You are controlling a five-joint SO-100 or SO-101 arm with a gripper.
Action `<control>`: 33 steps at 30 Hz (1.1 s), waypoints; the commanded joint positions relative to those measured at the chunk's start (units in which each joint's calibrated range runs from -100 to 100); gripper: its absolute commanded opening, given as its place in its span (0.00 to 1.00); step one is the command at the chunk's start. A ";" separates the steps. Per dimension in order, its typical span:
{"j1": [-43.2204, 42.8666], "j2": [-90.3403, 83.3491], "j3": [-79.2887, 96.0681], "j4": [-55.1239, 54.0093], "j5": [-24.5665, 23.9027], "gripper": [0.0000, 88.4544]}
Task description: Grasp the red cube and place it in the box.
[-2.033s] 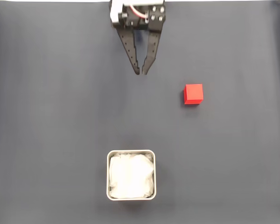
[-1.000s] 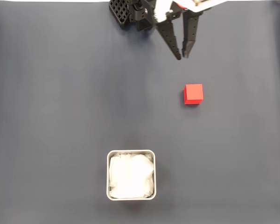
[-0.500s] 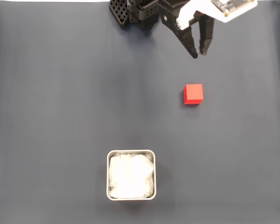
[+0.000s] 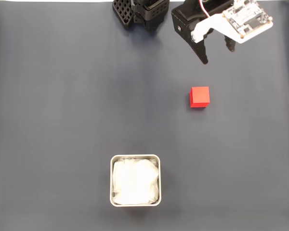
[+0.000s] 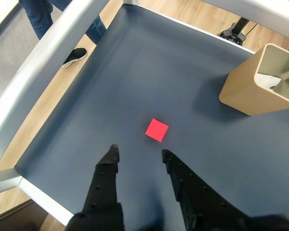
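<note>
Hand (image 5: 138, 151) above tabletop (image 4: 62, 96), fingers apart, nothing between them. Red cube (image 4: 200, 96) free on tabletop, just ahead of fingertips in wrist view (image 5: 157, 130).

Risk: descent off-centre, fingertip pushes cube aside instead of straddling it.

Box (image 4: 135, 180) well apart from cube, path between clear. Person's shoe (image 5: 75, 56) on floor beyond tabletop edge, no obstacle.

A matte red cube (image 4: 200, 96) lies on the dull dark cloth-like tabletop (image 4: 62, 106) just beyond the black plastic tool (image 5: 138, 151), with crinkled white lining in the smooth pale-rimmed box (image 4: 135, 158).
</note>
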 commanded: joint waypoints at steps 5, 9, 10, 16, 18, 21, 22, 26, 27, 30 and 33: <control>1.33 1.96 1.19 -4.08 0.00 0.31; 2.47 2.83 2.83 -6.37 0.39 0.35; 2.75 3.00 3.29 -6.95 0.59 0.35; 5.17 3.87 8.86 -11.95 1.76 0.41; 5.60 3.87 10.22 -12.93 2.00 0.42; 6.09 3.96 11.96 -14.32 2.20 0.42; 6.16 4.04 12.41 -14.65 2.20 0.43; 6.16 4.39 13.97 -16.04 2.30 0.44; 6.16 4.56 14.33 -16.37 2.30 0.44; 6.16 5.00 15.15 -17.27 2.39 0.45; 6.16 5.52 15.88 -18.26 2.54 0.45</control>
